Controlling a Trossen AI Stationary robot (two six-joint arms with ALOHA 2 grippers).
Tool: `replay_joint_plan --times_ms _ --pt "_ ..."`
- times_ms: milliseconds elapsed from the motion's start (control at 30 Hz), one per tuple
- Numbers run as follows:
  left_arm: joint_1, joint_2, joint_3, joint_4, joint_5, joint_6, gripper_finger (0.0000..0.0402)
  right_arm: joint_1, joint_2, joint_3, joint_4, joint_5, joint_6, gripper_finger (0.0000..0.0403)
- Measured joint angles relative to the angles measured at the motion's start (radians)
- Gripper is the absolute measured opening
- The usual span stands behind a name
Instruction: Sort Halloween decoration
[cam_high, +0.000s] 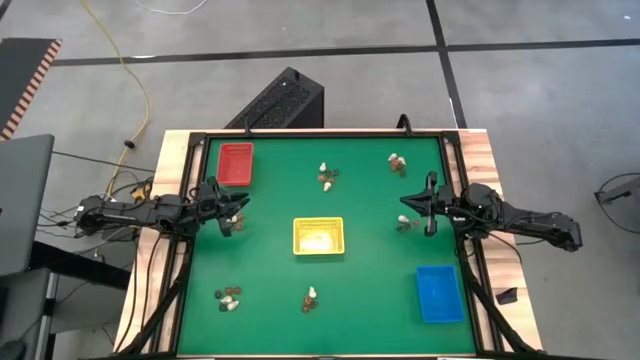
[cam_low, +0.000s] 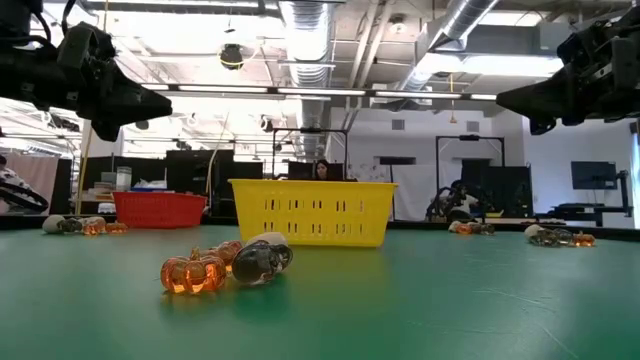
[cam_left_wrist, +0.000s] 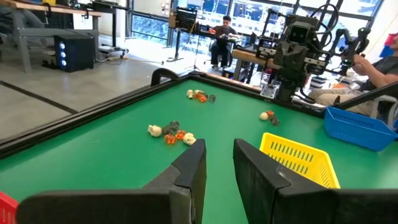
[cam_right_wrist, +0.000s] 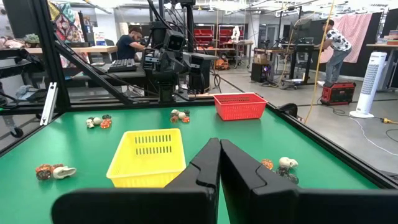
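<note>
Small clusters of Halloween decoration lie scattered on the green desk in the high view – upper middle, upper right, lower left and lower middle, plus a few at the right edge. A yellow tray sits at centre, a red tray at upper left, a blue tray at lower right. The left gripper hangs over the desk's left side, jaws narrowly apart and empty. The right gripper hangs over the right side – jaws pressed together, holding nothing.
</note>
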Motion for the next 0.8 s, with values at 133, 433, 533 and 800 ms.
replay_joint_plan --times_ms 133,433,533,800 --pt "0.000 0.000 -0.001 0.013 -0.014 0.070 0.0070 0.000 0.000 0.000 0.001 0.000 -0.059 0.0043" --pt "0.000 0.000 -0.001 0.023 -0.057 0.124 0.0070 0.000 0.000 0.000 0.023 0.001 -0.153 0.0043" --pt "0.000 0.000 -0.001 0.021 -0.097 0.110 0.0070 0.003 0.000 0.000 0.076 0.000 -0.093 0.0043" --pt "0.000 0.001 -0.001 0.102 -0.026 0.055 0.0070 -0.006 0.022 0.055 0.119 0.129 0.044 0.0043"
